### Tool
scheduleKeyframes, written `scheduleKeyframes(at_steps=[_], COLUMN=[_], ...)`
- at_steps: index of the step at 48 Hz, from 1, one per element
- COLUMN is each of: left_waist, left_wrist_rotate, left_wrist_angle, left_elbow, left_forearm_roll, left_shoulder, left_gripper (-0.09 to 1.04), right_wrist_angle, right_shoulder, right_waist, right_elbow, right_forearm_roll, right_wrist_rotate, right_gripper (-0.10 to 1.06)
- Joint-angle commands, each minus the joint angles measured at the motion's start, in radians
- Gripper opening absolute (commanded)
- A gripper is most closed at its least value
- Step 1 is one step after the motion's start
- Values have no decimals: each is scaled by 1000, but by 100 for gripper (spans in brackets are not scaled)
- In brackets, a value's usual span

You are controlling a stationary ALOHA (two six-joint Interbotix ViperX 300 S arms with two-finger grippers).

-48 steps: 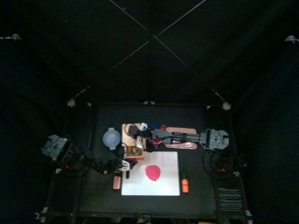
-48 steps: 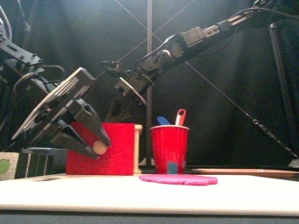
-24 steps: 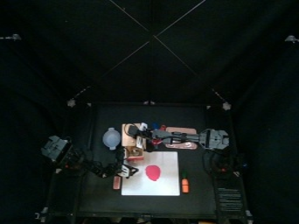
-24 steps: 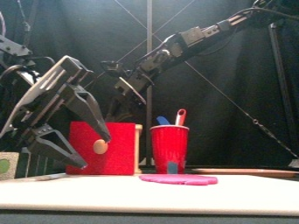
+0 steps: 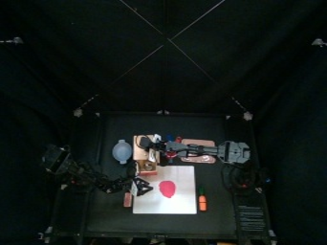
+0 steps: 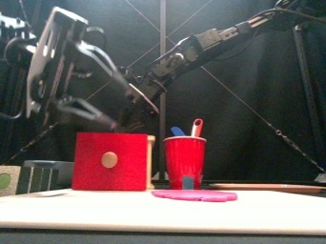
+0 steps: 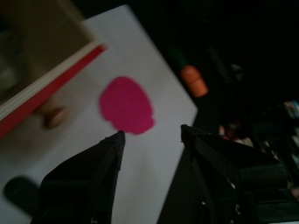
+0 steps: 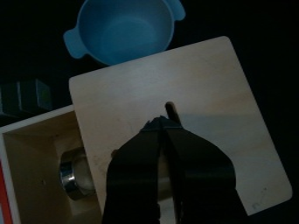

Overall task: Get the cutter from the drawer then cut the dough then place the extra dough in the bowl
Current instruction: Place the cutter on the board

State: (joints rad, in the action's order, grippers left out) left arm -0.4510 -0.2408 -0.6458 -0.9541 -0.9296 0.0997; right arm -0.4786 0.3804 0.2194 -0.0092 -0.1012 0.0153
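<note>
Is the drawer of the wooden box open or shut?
Open. The right wrist view shows the drawer pulled out from the wooden box, with the metal cutter lying inside it.

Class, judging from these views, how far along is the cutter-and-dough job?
Done: the drawer is open, cutter showing inside. In hand: fetching it; the left gripper hovers open, empty, the right gripper shut above the box. Left: lift the cutter, cut the whole dough, put scraps in the empty bowl.

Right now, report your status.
Left gripper open, high, empty. Right gripper shut over wooden box. Cutter untouched in open drawer, dough uncut. Nothing blocking cutter.
</note>
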Motion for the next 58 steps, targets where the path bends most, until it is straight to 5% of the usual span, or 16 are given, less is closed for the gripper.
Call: scheduleKeyframes(at_steps=[1,13,31,35,50,58], left_waist=[3,55,176,181,193,210], left_wrist_rotate=[20,107,371,420,526,528], left_wrist_angle=[-28,-104,-135,-135,-137,-133], left_elbow=[5,-84,-224,-259,-339,-348], left_forearm_roll=[138,360,448,469,528,528], left_shoulder=[87,227,417,459,537,535], left_gripper=[88,80,41,38,37,37], right_wrist_angle=[-20,-29,-80,-98,-121,-123], right_shoulder=[-20,-63,-199,-210,-199,-176], right_waist=[-14,-37,-67,-78,-120,-130], right_elbow=[-11,-43,-35,-11,23,14], right_forearm_roll=[5,6,0,-3,8,28], right_wrist_rotate=[2,2,-11,-18,-2,0], right_gripper=[4,4,9,18,82,87])
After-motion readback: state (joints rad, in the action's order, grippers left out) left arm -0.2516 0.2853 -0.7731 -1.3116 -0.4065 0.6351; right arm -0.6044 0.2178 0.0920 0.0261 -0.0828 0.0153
